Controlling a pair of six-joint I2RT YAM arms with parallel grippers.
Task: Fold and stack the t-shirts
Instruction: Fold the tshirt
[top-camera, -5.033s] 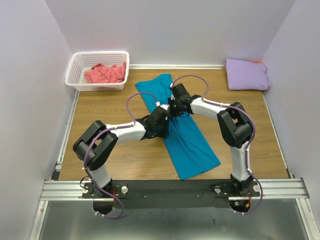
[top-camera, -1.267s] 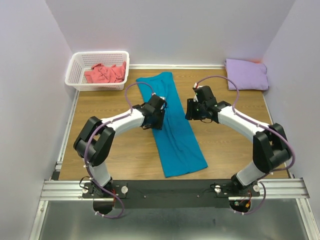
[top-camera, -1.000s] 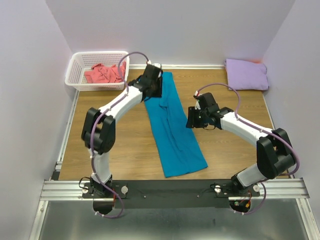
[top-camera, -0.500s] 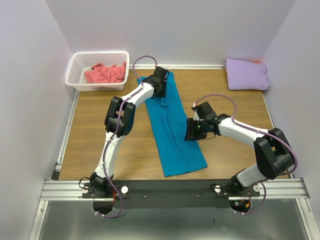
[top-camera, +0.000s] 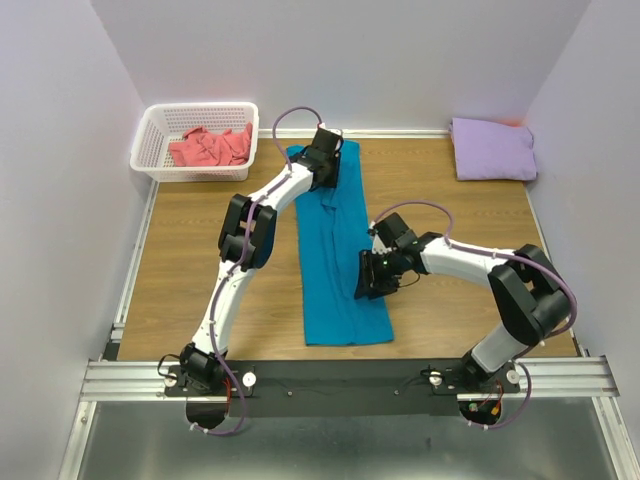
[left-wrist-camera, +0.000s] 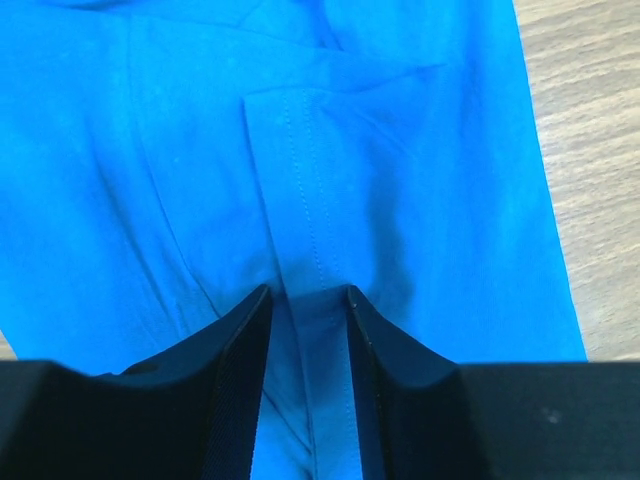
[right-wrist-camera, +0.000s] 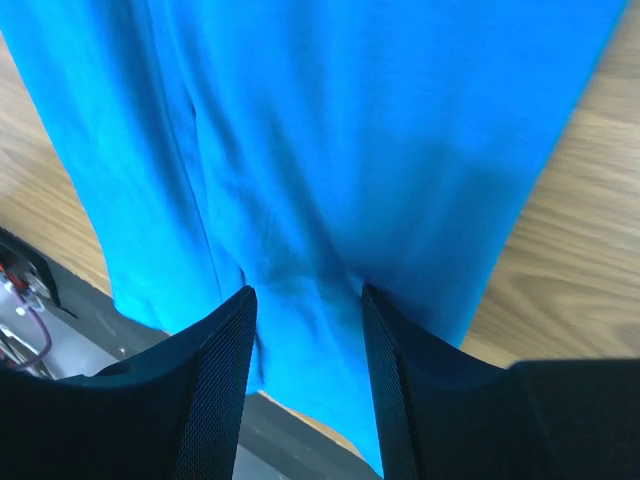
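Limp, light teal-blue t-shirt (top-camera: 335, 260), folded long. Left gripper (left-wrist-camera: 308, 295) at its 12 o'clock end, right gripper (right-wrist-camera: 305, 292) at 4 o'clock: jaws half-open, clamping nothing. Probably best pinched at corners.

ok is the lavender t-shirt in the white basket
No, the lavender t-shirt lies folded in the far right corner; the basket holds the coral-pink t-shirt.

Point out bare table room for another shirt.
Bare table left of the teal shirt, nearer than the basket, though the left arm spans it. More between the lavender shirt and the right arm. Middle is crowded.
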